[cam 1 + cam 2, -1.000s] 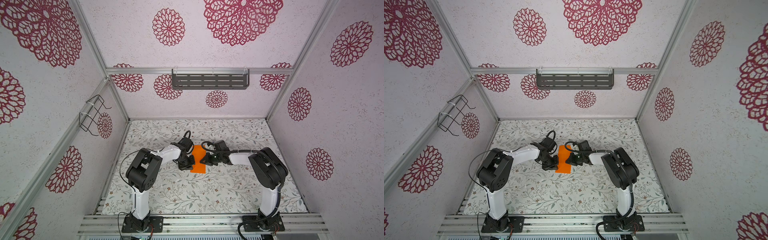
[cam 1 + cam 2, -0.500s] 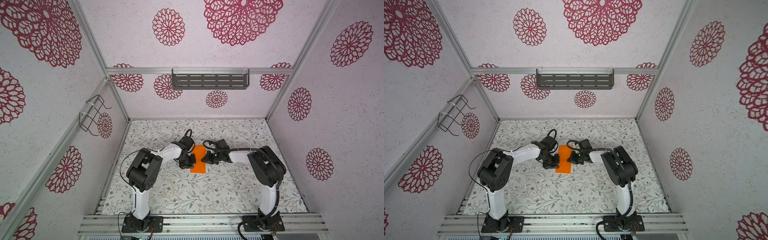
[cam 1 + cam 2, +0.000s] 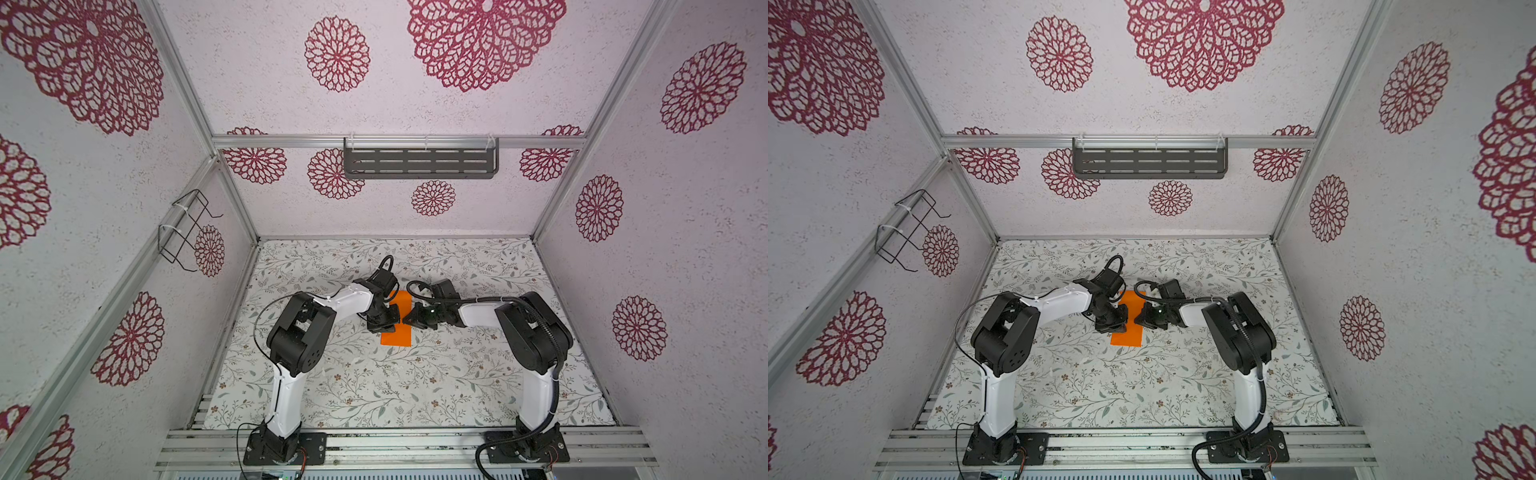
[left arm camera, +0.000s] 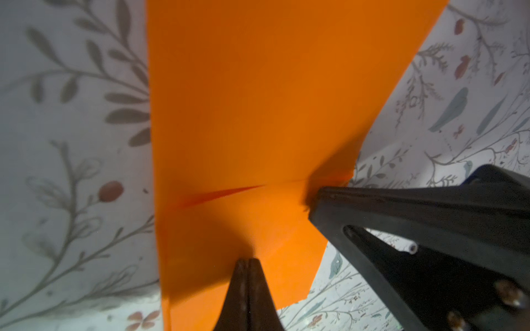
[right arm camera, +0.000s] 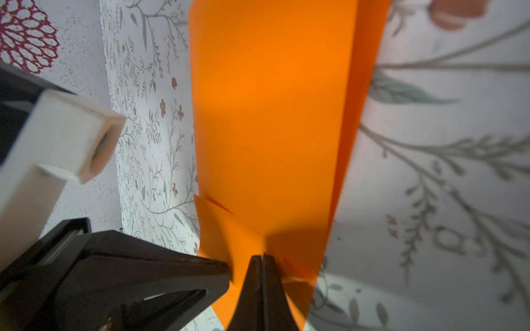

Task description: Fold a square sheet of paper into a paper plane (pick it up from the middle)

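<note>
The square sheet of paper lies on the floral table cover as a bright orange strip, folded double, with a short crease across it. My left gripper is shut, its tips resting on the paper's left part. My right gripper is shut too, its tips touching the paper's right edge. No paper shows between either pair of jaws. In the right wrist view one long edge of the upper layer stands a little off the lower one. No paper plane shape shows.
A black slotted shelf hangs on the back wall and a wire basket on the left wall. The floral table cover stretches between the arm bases, with an aluminium rail along the front edge.
The left gripper has edged right onto the paper and the right gripper has hardly moved. The paper lies in the same place.
</note>
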